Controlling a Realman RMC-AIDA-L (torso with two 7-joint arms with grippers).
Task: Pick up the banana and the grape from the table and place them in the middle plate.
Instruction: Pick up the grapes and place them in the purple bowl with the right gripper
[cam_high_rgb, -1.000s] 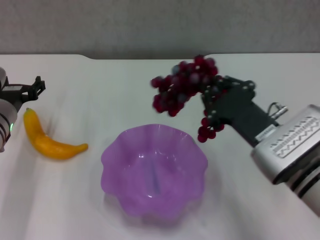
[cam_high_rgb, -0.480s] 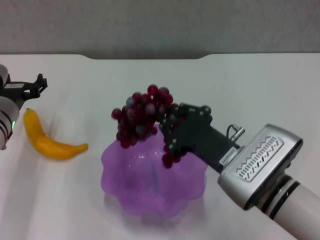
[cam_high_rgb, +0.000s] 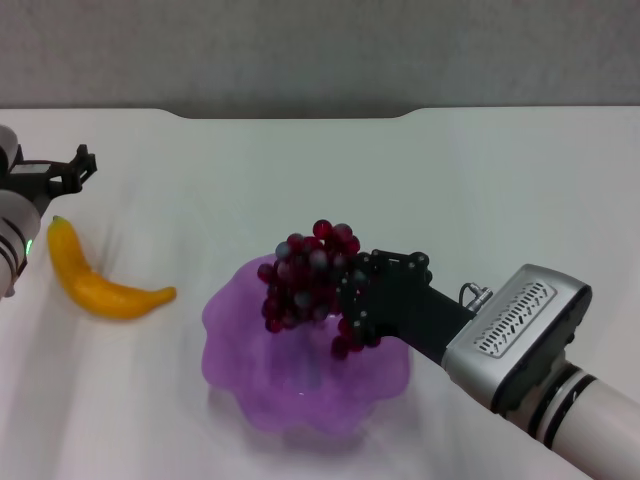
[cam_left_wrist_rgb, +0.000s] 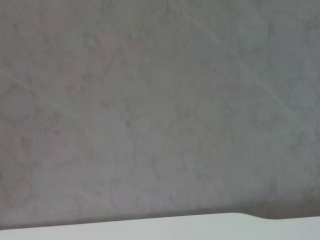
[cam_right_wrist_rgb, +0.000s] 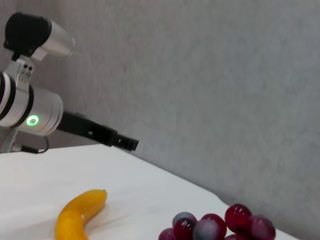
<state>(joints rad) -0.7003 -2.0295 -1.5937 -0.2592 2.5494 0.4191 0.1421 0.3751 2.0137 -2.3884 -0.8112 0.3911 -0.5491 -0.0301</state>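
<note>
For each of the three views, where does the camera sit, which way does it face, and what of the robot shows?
Head: above, looking down at the table; right gripper holds the grape over the middle plate; left gripper parked above the banana.
Left wrist: faces the grey wall; no robot parts.
Right wrist: looks across the table at the left arm.
Head and right wrist share the banana and the grape.

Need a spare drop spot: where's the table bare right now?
Bare: table behind the right gripper, and the strip between banana and purple plate. Crowded: over the plate, where that gripper holds the grapes; left gripper by the banana's tip.
</note>
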